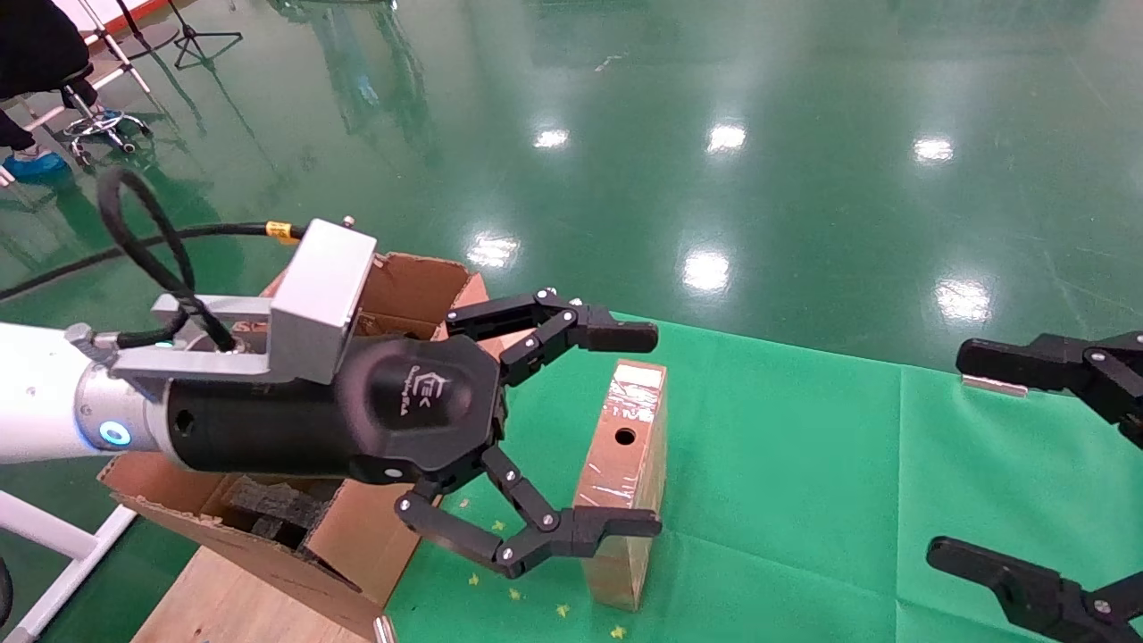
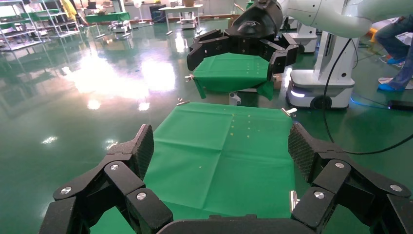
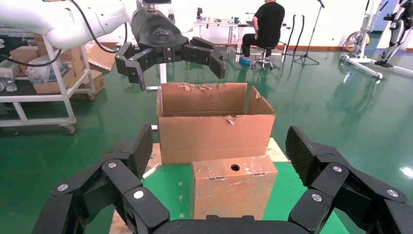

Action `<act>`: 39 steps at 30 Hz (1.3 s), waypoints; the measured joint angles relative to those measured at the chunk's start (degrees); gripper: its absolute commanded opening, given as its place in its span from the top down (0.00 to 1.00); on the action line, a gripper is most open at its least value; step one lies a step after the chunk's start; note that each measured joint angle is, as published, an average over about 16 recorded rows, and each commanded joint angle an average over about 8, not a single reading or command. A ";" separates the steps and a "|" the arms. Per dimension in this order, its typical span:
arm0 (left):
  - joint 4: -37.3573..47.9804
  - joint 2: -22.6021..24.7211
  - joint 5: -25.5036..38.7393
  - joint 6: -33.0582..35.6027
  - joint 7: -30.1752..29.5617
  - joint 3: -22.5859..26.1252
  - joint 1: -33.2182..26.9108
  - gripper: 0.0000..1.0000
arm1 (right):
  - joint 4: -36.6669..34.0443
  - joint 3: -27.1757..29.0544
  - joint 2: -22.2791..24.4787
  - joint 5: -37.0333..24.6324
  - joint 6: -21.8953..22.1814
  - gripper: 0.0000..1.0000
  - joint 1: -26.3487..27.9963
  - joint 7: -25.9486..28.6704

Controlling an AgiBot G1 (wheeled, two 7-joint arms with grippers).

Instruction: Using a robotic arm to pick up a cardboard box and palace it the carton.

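Brown cardboard box [image 1: 623, 464] (glossy tape), green cloth [image 1: 804, 500], black claw [image 1: 607, 433].

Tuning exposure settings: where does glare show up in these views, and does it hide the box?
Head view: bright lamp reflections dot the glossy green floor, and tape on the cardboard box shines, yet its round hole stays readable. Left wrist view: a broad washed-out patch on the floor. Right wrist view: even light; box and carton look clear.
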 measured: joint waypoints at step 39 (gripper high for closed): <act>3.96 12.28 42.65 4.56 -39.36 25.11 -35.96 0.00 | -0.02 -0.01 0.01 0.01 0.03 1.00 0.00 -0.01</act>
